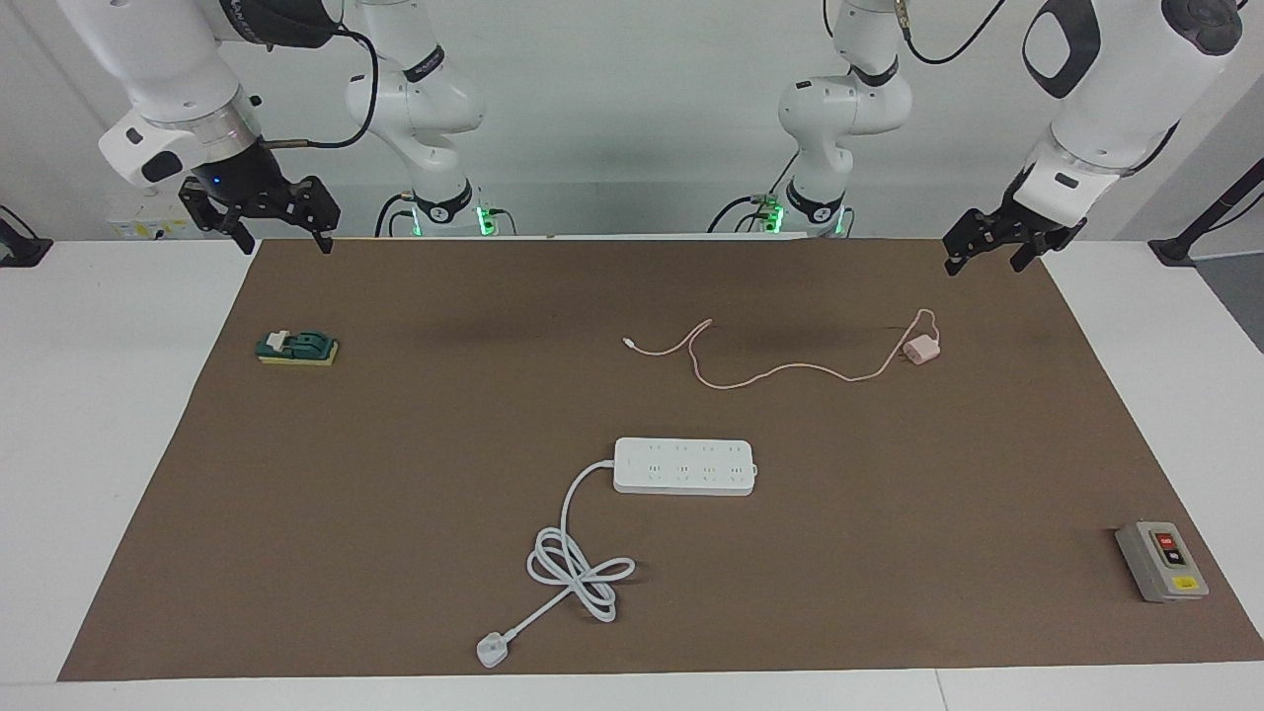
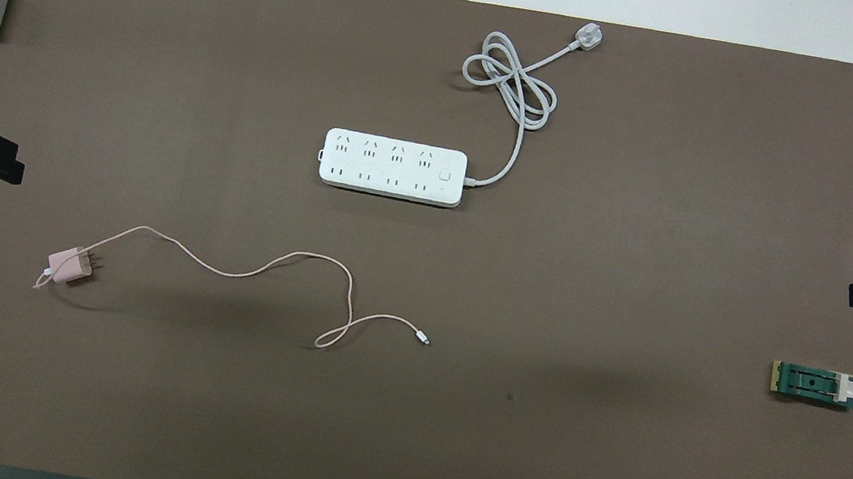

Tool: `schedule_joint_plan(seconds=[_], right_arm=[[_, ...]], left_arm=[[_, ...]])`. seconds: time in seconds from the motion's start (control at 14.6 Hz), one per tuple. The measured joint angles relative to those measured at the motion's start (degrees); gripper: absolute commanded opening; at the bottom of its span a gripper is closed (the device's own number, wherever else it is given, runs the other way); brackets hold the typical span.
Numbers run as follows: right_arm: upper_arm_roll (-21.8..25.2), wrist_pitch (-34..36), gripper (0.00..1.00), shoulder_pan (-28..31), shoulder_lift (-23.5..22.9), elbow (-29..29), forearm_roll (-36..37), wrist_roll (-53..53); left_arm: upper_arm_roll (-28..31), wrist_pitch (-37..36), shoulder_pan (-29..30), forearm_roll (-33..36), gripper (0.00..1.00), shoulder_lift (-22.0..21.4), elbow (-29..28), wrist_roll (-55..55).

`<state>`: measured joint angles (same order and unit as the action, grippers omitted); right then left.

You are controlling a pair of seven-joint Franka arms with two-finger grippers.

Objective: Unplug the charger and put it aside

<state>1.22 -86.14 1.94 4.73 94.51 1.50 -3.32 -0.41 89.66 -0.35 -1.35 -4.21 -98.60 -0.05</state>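
Charger [image 1: 923, 350], a small pale pink cube with a long thin pink cable [image 1: 780, 370], lies unplugged on the brown mat [image 1: 444, 395], nearer the robots than the white power strip [image 1: 684, 466] and well apart from it. Left gripper [image 1: 980, 255] hangs above the mat's side edge, fingers spread, empty. Right gripper [image 1: 279, 234] waits over the opposite edge, fingers apart, empty.

White table [image 1: 118, 395], brown mat [image 1: 444, 395] over it, on the mat: pink charger [image 1: 923, 350] with cable unplugged, white power strip [image 1: 684, 466] with coiled cord, grey switch box [image 1: 1161, 561], green block [image 1: 297, 348].
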Motion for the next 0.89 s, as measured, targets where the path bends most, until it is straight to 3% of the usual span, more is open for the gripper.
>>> schedule_joint_plan(seconds=[0.89], right_arm=[[0.05, 0.0, 1.0, 0.14, 0.0, 0.0, 0.0, 0.0]], left_arm=[[-0.06, 2.59, -1.25, -0.1, 1.0, 0.34, -0.08, 0.11]])
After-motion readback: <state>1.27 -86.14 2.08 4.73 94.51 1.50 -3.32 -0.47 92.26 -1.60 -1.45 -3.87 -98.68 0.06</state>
